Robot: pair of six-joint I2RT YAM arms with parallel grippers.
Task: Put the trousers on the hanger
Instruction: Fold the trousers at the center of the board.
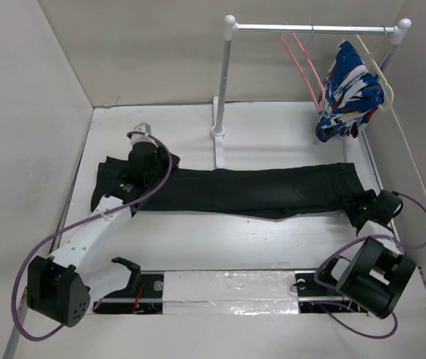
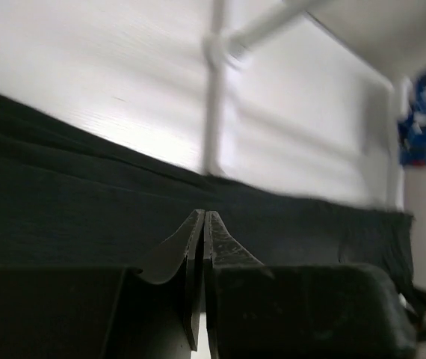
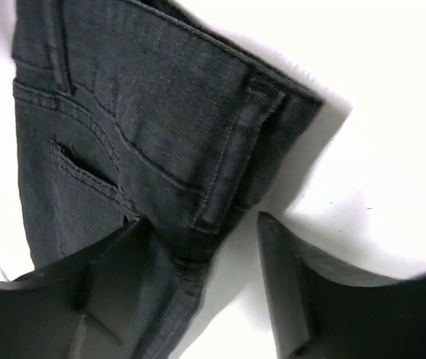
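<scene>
- Top external view first: the trousers [image 1: 258, 191] stretched out flat across the counter [image 1: 235, 247], running left to right, waist end toward the right arm and leg ends toward the left.
- Up at the back, the hanger [image 1: 303, 63], thin and pink, hooked on the white rail [image 1: 310, 28], well apart from the trousers.
- Just right of it on the same rail, a cream hanger [image 1: 383, 71] carrying a blue, white and red patterned garment [image 1: 347, 93].
- Left tool [image 1: 132, 173] raised high over the leg end of the trousers, wrist bent steeply above the cloth.
- Left wrist view: fingers [image 2: 220, 243] pressed together with only a hairline seam between them, black cloth spread out beyond.
- Cannot tell whether any fabric is caught in those tips.
- Same view, blurred: the rail's white post [image 2: 213, 97] and a patch of the patterned garment at the far right.
- Right tool [image 1: 368, 208] low at the waist end, near the counter's right edge.
- Right wrist view: fingers [image 3: 116, 262] spread wide apart, one over the dark fabric, the other over bare white counter.
- Between them, the waistband edge and a belt loop [image 3: 224, 172], with pocket stitching just to the left.
</scene>
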